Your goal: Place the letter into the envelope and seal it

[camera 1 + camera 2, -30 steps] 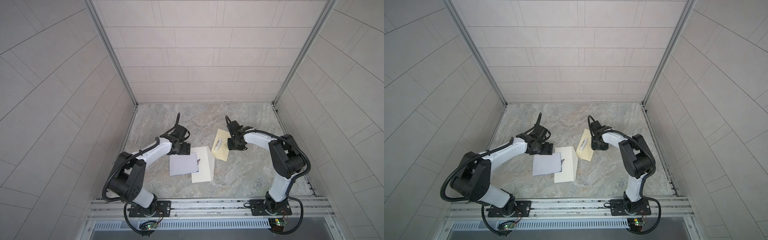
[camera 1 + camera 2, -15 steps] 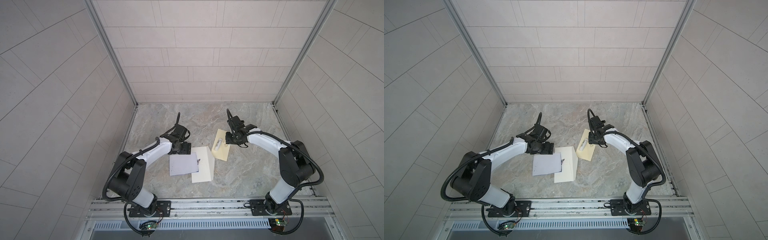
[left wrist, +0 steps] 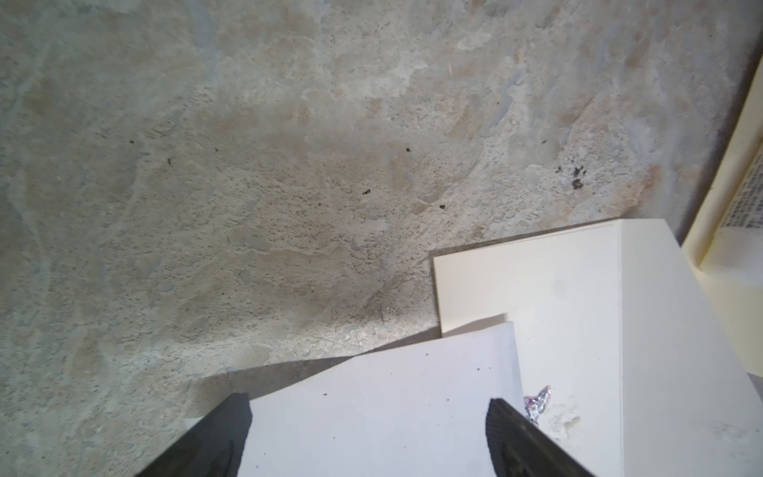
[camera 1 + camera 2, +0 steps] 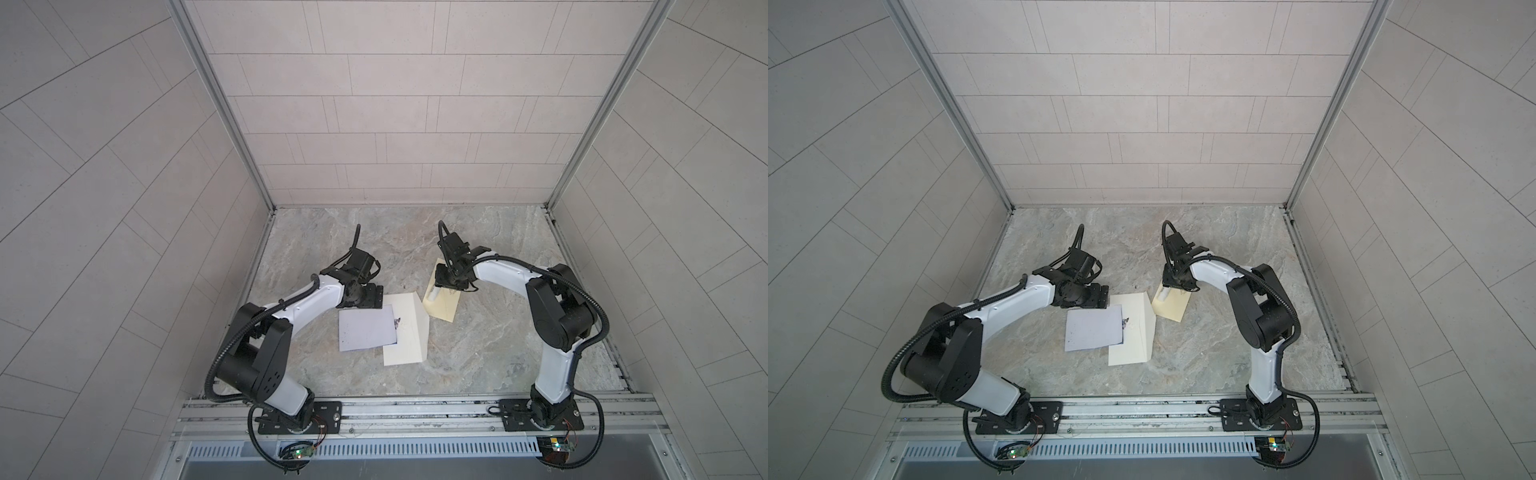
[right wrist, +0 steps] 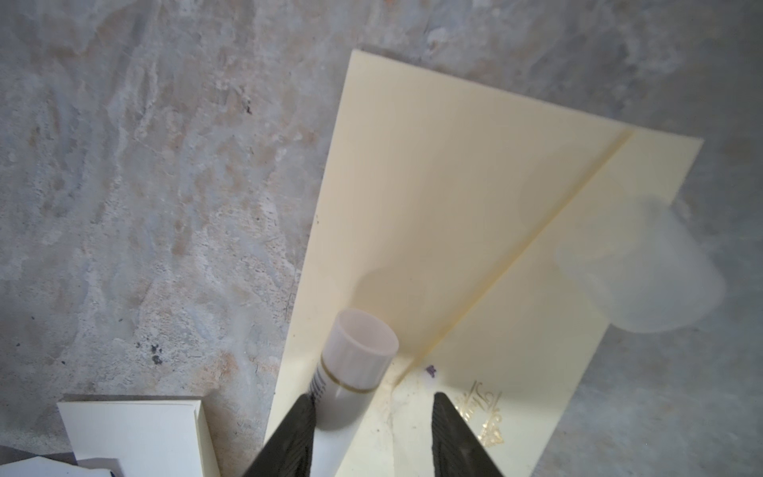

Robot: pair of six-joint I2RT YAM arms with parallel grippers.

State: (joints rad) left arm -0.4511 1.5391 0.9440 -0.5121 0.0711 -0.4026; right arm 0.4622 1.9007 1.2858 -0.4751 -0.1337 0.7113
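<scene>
Hanging over the letter's (image 4: 365, 328) edge, the left hand (image 3: 367, 406) gapes wide.

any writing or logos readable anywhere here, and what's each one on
Nothing can be quoted as it reads.
Gold script on the yellow envelope: ornate lettering, too blurred to read.
Dark fine print on the side of the white tube: too small and blurred in both wrist views.
Cream envelope: only a purple smudge, no lettering.
Letter: the visible face is blank.
</scene>
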